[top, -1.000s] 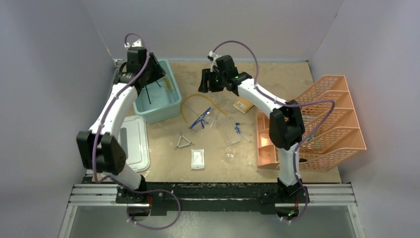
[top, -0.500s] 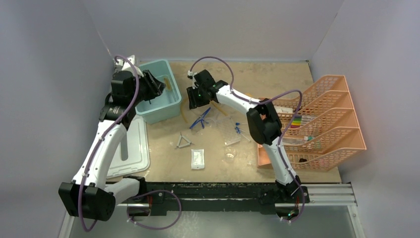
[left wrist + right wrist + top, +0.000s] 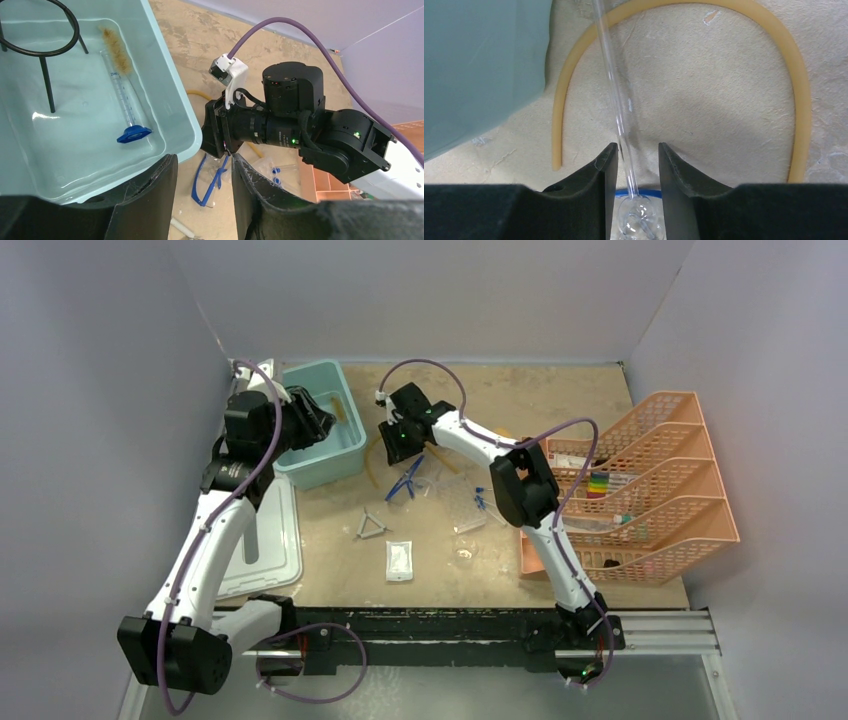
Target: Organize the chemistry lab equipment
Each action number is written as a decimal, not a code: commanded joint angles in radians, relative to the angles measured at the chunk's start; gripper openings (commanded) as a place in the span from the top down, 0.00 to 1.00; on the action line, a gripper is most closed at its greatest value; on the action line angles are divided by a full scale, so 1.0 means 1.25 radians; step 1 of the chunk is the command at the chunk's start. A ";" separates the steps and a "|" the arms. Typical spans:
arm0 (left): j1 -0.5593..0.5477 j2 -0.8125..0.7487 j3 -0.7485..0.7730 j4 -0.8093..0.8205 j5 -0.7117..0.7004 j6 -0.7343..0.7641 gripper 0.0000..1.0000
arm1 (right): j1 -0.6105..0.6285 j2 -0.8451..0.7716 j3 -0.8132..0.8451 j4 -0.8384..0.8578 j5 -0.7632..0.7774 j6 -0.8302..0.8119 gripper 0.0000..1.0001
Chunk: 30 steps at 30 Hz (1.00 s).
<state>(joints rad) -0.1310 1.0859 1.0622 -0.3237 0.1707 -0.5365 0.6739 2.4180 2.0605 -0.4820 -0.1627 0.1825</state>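
In far-left bench (image 3: pixel 560 400) corner: tub (image 3: pixel 325 471) holding tripod (image 3: pixel 47 82). Beside its right wall: tubing (image 3: pixel 804 110), goggles (image 3: pixel 405 482). Along right edge: tiered tray (image 3: pixel 680 480). Toward near edge: packet (image 3: pixel 399 560), right of wire triangle (image 3: pixel 372 529).

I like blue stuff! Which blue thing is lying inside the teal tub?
The clear measuring cylinder with a blue foot. The blue-framed clear goggles and blue-capped tubes lie outside the teal plastic tub.
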 commanded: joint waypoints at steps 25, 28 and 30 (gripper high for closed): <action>0.001 -0.022 0.010 -0.015 -0.016 0.043 0.56 | 0.017 -0.151 -0.109 0.120 0.012 0.029 1.00; 0.001 -0.023 0.013 -0.019 -0.018 0.042 0.56 | 0.017 -0.198 -0.177 0.189 0.051 0.055 1.00; 0.001 -0.023 0.015 -0.020 -0.019 0.039 0.56 | 0.016 -0.224 -0.212 0.235 0.082 0.066 1.00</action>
<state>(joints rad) -0.1310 1.0859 1.0622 -0.3660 0.1547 -0.5037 0.6891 2.2581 1.8507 -0.3519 -0.1417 0.2096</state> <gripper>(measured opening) 0.440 0.029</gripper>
